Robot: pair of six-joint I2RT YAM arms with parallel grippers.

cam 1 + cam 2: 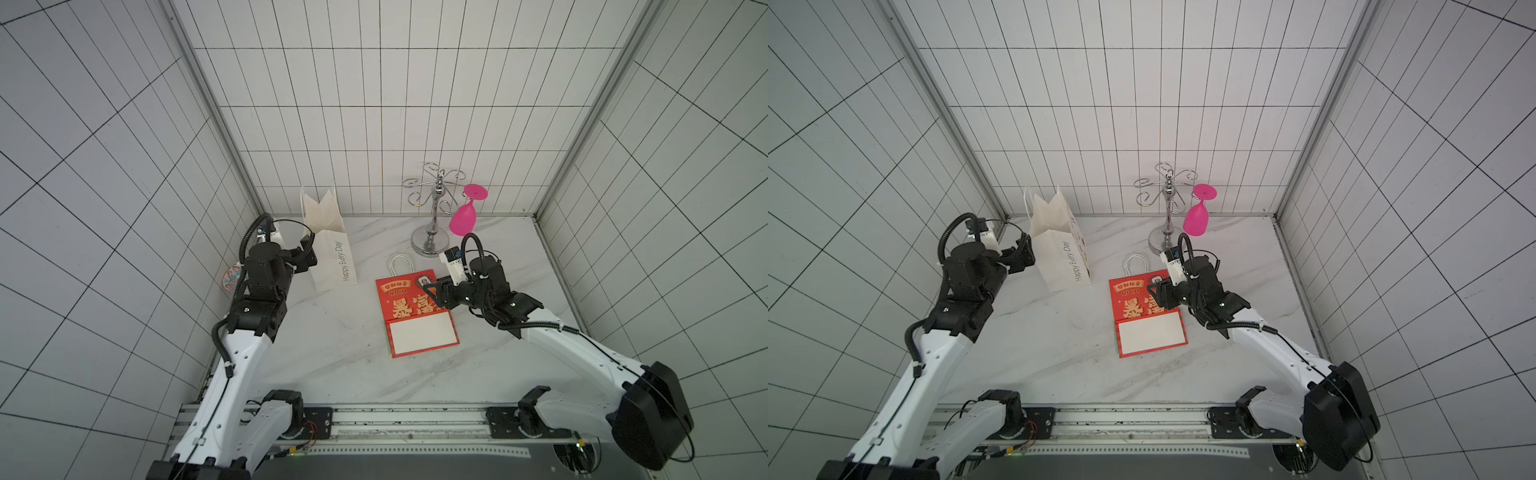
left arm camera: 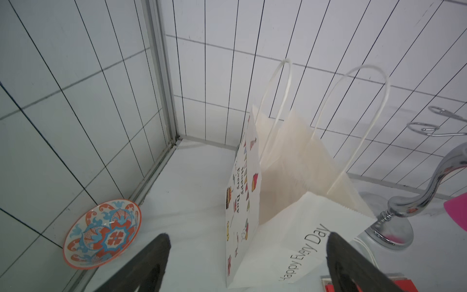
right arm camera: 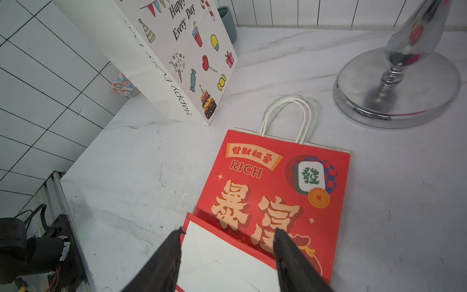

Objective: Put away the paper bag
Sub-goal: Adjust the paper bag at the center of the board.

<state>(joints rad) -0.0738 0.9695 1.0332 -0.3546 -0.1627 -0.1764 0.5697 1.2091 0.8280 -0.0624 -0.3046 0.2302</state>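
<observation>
Paper bag [image 1: 403, 307], red, lay flat on the tabletop [image 1: 332, 353], folded for stowing, we judged; our right fingers [image 3: 165, 260] hung open above it, left fingers [image 2: 141, 263] wide beside the white bag [image 2: 303, 227].

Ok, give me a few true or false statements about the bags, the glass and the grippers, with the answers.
1. The red bag lies flat on the table. True.
2. The white bag lies flat too. False: it stands upright.
3. The pink glass hangs upside down from the silver rack. True.
4. The right gripper is shut on the red bag's handles. False: it is open above the bag, and the handles lie free.
5. The left gripper is open, holding nothing. True.
6. The patterned bowl sits inside the white bag. False: it is by the wall, outside the bag.
</observation>
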